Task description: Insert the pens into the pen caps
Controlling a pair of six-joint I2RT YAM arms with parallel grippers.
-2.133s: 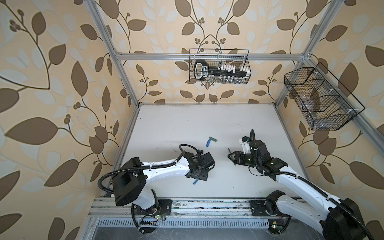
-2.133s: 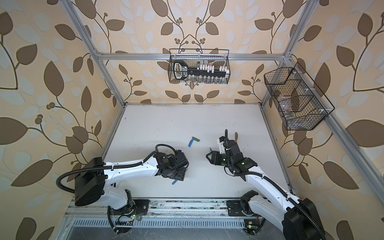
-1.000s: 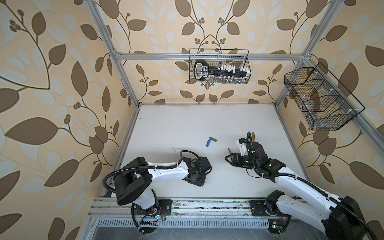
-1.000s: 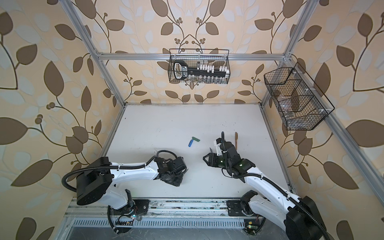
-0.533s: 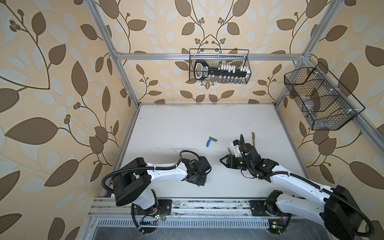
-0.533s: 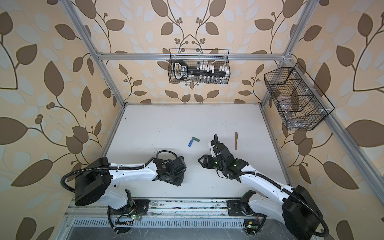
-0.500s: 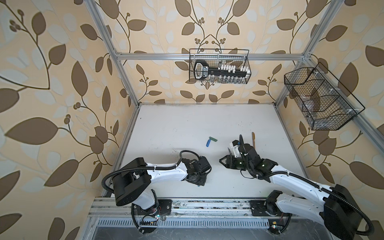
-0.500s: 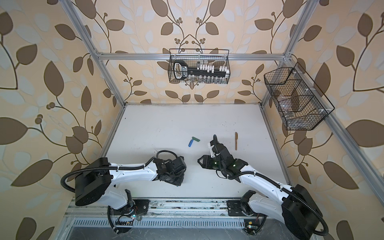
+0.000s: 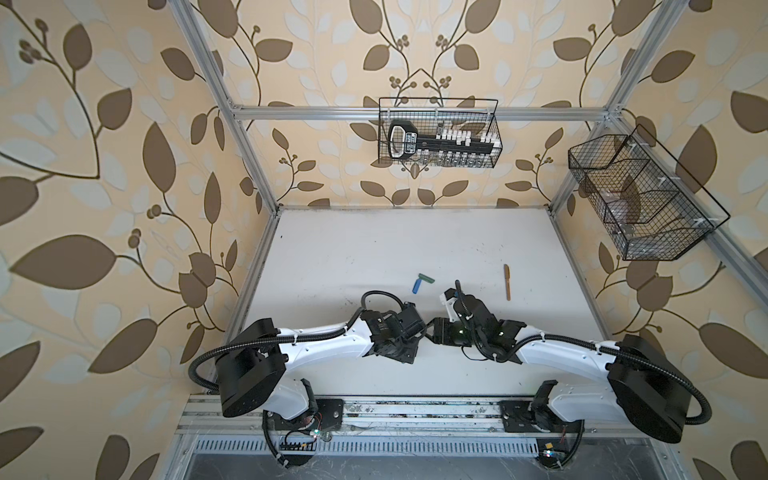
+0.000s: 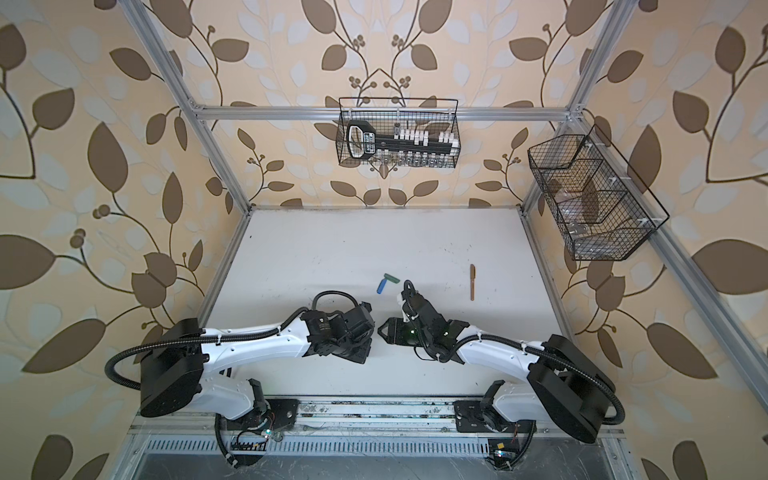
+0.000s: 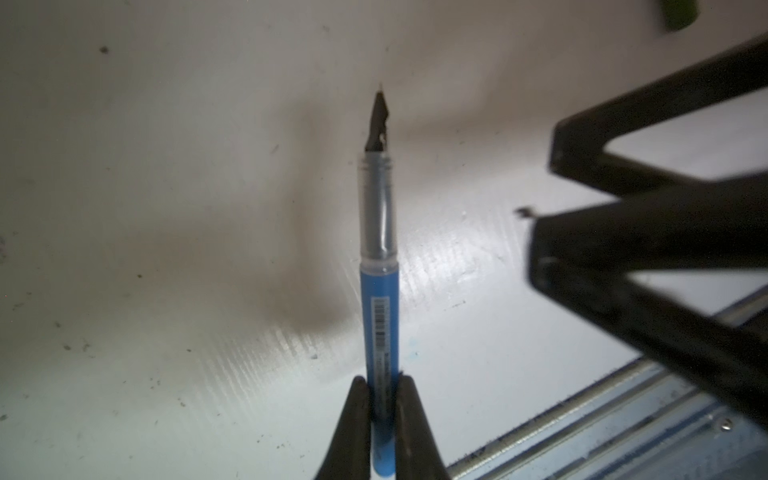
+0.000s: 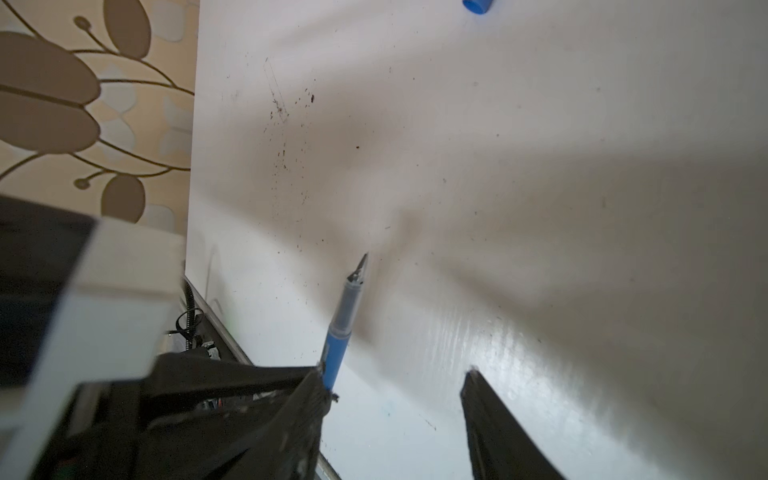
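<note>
My left gripper (image 11: pixel 382 381) is shut on the lower barrel of the blue pen (image 11: pixel 378 299), whose dark tip (image 11: pixel 379 120) points away above the white table. In both top views the left gripper (image 9: pixel 420 332) and right gripper (image 9: pixel 434 333) almost meet at the table's front middle. The right gripper (image 12: pixel 397 370) is open and empty, and one of its fingers (image 12: pixel 307 407) stands right beside the blue pen (image 12: pixel 336 353). The blue cap (image 9: pixel 417 286) and green cap (image 9: pixel 427 278) lie side by side just behind the grippers. An orange-brown pen (image 9: pixel 507 282) lies further right.
A wire basket (image 9: pixel 438 133) with a black tool hangs on the back wall. A second wire basket (image 9: pixel 640 199) hangs on the right wall. The table's metal front rail (image 9: pixel 415 409) runs close below both arms.
The left gripper came down on the blue pen that lay on the table and closed on it. The right arm swung left toward it, uncovering the orange-brown pen.
</note>
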